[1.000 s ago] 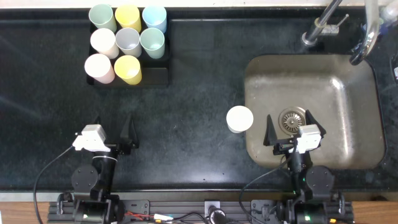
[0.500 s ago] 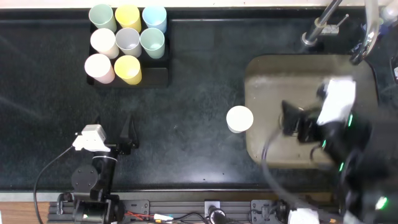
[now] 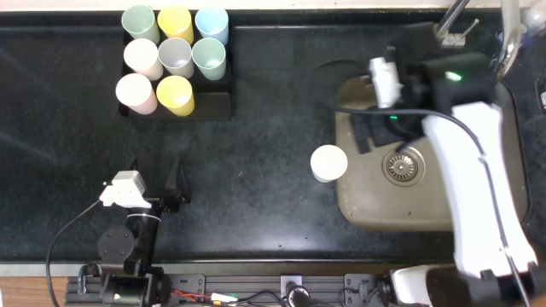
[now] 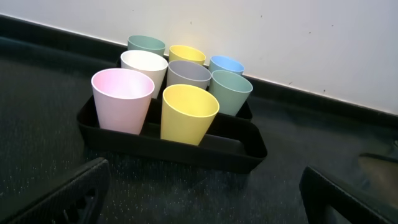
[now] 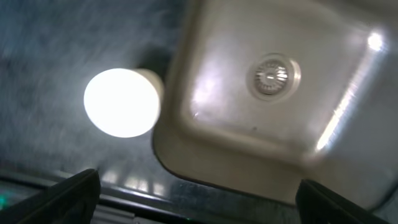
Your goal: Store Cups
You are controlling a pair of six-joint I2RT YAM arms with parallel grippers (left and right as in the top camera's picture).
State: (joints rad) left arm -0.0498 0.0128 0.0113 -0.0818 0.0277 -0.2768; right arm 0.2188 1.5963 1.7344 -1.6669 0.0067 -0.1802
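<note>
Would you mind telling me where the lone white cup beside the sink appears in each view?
Top view: the lone white cup stands on the counter, just left of the sink.
Right wrist view: the lone white cup sits beside the sink's rounded corner.
Left wrist view: this camera faces the black tray instead.
Shared landmark: the sink drain, also in the right wrist view.

Nothing readable here as far as I can tell. The cups [image 4: 186,115] in the black tray [image 4: 180,152] are plain coloured plastic, with no print or labels on the sides facing the camera. The white cup [image 3: 328,162] next to the sink [image 3: 486,209] looks blank too. There's a small green light on the right arm [image 3: 478,170], and maybe a marking near it, but it's too blurry to make out.
</note>
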